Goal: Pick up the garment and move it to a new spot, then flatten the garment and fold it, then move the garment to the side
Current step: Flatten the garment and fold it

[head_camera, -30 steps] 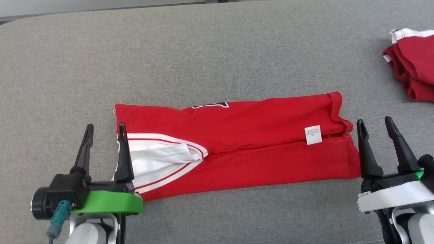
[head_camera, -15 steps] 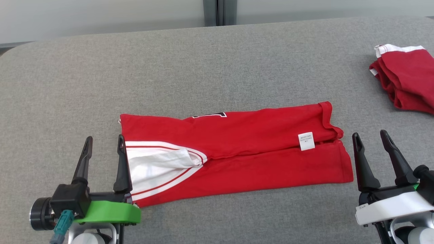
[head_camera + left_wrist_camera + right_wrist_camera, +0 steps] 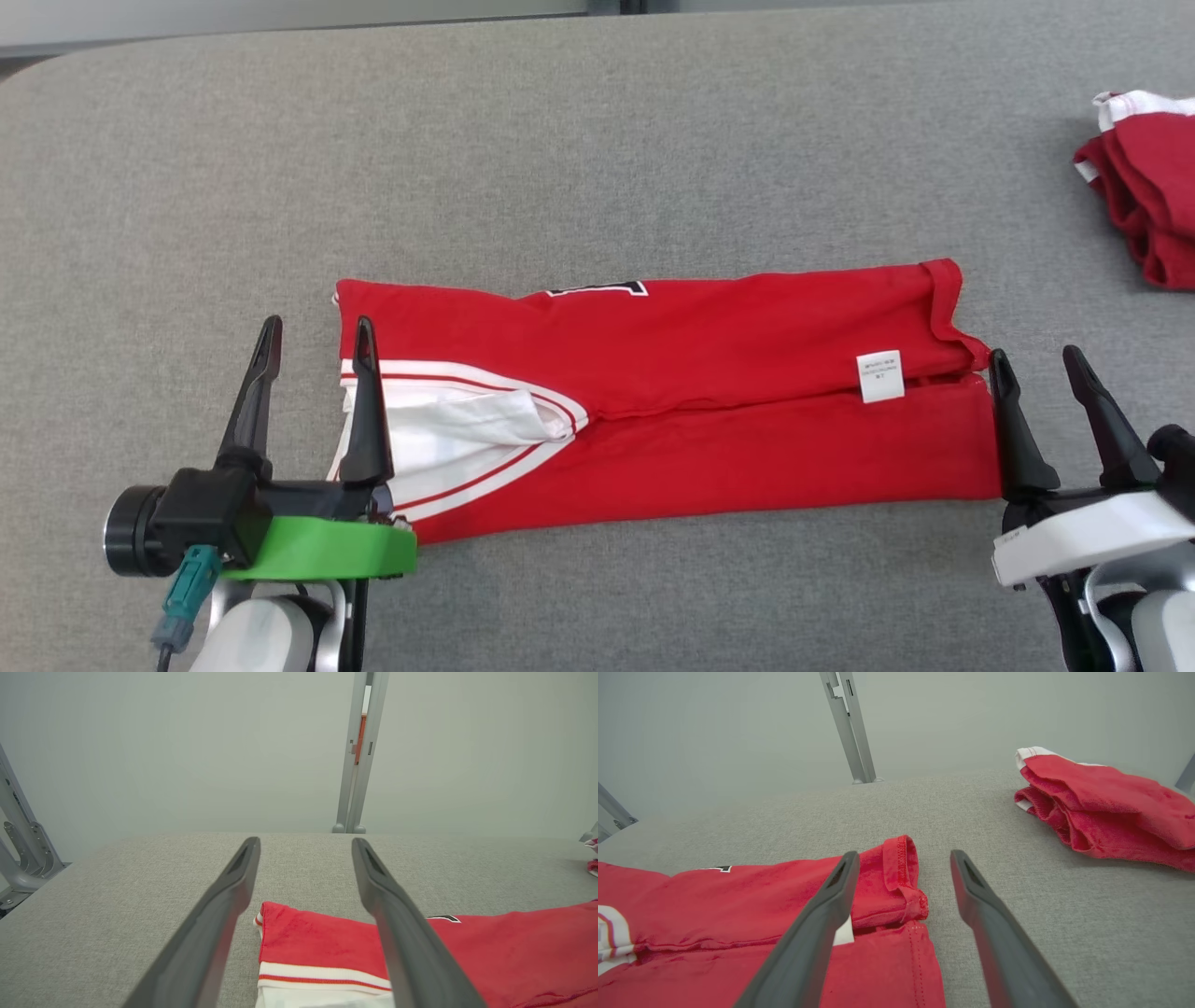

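Currently the left gripper [image 3: 316, 327], wide apart and empty, hangs over one end of the garment [image 3: 709, 373], a folded band toward the near edge of the bench [image 3: 597, 140]; soft and floppy, likely best pinched at both ends. The right gripper [image 3: 1034, 355] gapes empty too.
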Available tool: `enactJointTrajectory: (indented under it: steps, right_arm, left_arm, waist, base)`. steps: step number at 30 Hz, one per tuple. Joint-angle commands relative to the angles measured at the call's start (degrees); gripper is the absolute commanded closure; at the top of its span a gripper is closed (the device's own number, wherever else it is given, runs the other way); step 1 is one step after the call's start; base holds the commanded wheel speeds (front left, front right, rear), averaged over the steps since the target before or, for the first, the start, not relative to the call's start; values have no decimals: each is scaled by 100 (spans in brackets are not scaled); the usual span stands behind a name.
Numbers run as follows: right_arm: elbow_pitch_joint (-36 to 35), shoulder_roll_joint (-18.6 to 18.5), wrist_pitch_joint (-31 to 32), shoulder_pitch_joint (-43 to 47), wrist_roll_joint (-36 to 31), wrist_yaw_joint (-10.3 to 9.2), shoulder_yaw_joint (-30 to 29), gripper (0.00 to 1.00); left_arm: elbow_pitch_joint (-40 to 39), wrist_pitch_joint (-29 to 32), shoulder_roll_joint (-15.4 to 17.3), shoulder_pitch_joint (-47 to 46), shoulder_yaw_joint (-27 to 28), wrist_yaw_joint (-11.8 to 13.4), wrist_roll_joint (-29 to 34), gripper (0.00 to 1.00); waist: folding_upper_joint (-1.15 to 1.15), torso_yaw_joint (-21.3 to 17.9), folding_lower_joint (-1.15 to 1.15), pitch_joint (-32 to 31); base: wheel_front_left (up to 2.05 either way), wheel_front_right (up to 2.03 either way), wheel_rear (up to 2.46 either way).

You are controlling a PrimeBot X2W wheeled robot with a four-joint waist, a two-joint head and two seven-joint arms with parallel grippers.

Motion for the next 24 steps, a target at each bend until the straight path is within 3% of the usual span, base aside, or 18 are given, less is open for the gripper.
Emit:
enactJointTrajectory:
  steps: [1, 12, 13, 14, 15, 24]
  right_arm:
    - [179, -48, -52, -189, 62, 0, 10, 0]
    - [2150, -237, -235, -921, 549, 0, 539, 0]
    - [2275, -238, -200, -917, 647, 0, 683, 51]
    - [2326, -251, -191, -911, 691, 1, 778, 70]
    - [2358, -250, -180, -899, 806, 2, 892, 100]
    - [2068, -612, -580, -854, 1302, -4, 983, 100]
  left_arm:
    - [9, -27, -40, -149, 10, -48, 76, 0]
    - [97, -26, -344, -391, 136, -343, 332, 0]
    - [106, -26, -353, -388, 156, -359, 353, 0]
    - [112, -26, -357, -383, 177, -371, 377, 0]
    - [119, -26, -370, -375, 196, -400, 389, 0]
    - [163, -23, -444, -192, 399, -490, 460, 0]
  waist:
    - [0, 213, 0, 361]
    - [0, 379, 0, 598]
    - [0, 381, 0, 590]
    - [0, 377, 0, 583]
    - [0, 369, 0, 574]
    - [0, 160, 0, 373]
  base:
    - [0, 0, 0]
    - [0, 0, 0]
    - [0, 0, 0]
    - [0, 0, 0]
    - [0, 0, 0]
    - [0, 0, 0]
